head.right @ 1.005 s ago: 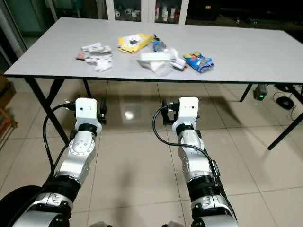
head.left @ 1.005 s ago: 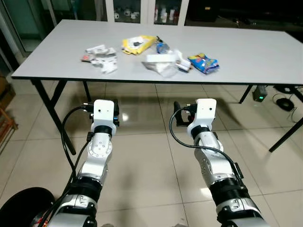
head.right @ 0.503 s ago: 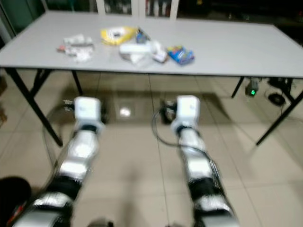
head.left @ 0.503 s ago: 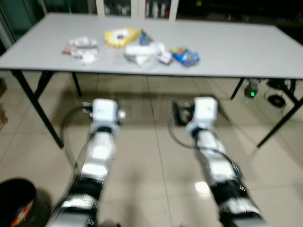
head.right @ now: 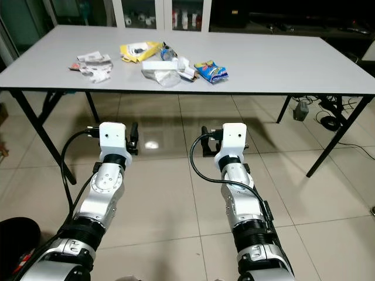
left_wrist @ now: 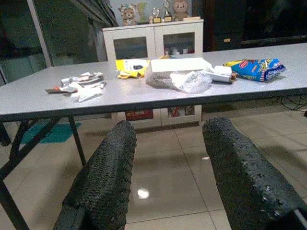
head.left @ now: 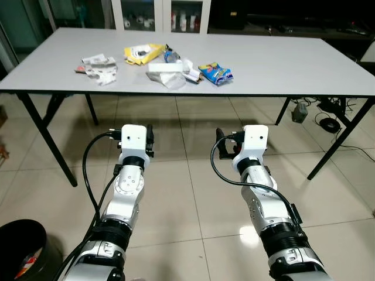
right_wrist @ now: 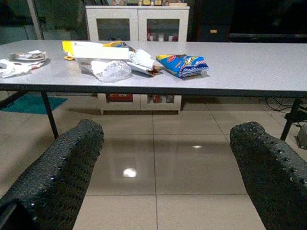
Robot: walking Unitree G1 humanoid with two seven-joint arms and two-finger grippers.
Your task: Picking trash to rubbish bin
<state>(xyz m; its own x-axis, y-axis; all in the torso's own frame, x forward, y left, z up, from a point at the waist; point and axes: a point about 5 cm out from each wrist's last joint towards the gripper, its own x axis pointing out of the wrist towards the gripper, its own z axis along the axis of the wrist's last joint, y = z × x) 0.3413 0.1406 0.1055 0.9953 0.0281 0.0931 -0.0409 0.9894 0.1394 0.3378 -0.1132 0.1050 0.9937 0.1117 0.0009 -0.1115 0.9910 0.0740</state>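
Trash lies on a grey table [head.left: 304, 64]: crumpled white wrappers [head.left: 96, 63] at the left, a yellow packet [head.left: 143, 52], a white box on clear plastic [head.left: 167, 71], and a blue snack bag [head.left: 215, 72]. A black rubbish bin [head.left: 23, 249] stands on the floor at my lower left. Both arms reach forward at about table height, short of the table's front edge. My left gripper [left_wrist: 168, 132] is open and holds nothing. My right gripper [right_wrist: 168, 132] is open wider, also with nothing between its fingers.
Black table legs [head.left: 50, 137] slant down at the left and right [head.left: 337, 137]. A white cabinet [head.left: 161, 14] stands behind the table. Cables and a small box [head.left: 302, 111] lie on the floor at the right. Beige tiles stretch between me and the table.
The whole picture has shifted: the table now sits farther off and more of the bin shows, so the camera moved back. The earlier blur is gone. Both arms keep the same pose.
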